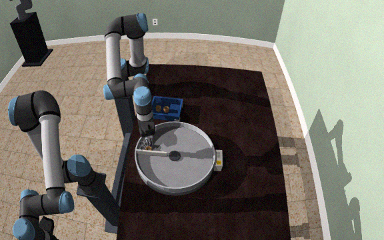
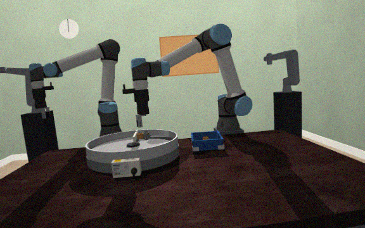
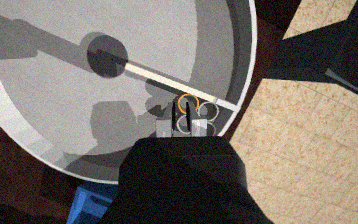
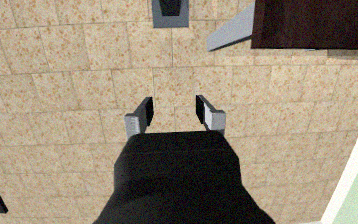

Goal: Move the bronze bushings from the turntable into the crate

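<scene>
My left gripper [image 2: 139,125] [image 3: 180,110] is open with a narrow gap and empty, above a cluster of bushings on the grey turntable [image 1: 179,173] [image 2: 132,156] [image 3: 150,30]. One bronze bushing [image 1: 149,148] [image 3: 188,94] stands there beside the white bar, just ahead of the fingertips. Steel bushings [image 3: 208,102] stand around it; the fingers partly hide one. The blue crate [image 1: 166,117] [image 2: 208,145] [image 3: 82,207] sits level and holds two bronze bushings [image 1: 166,109] [image 2: 205,140]. Its guides are only partly visible. My right gripper [image 4: 174,104] [image 2: 45,114] is wide open and empty, away from the turntable.
The white bar [image 1: 152,152] [image 3: 170,82] runs from the turntable's dark hub [image 1: 174,155] to its raised rim, close to the bushings. A control box [image 1: 219,161] [image 2: 126,168] is at the turntable's side. The crate stands near the rim, on the dark table [image 1: 232,117].
</scene>
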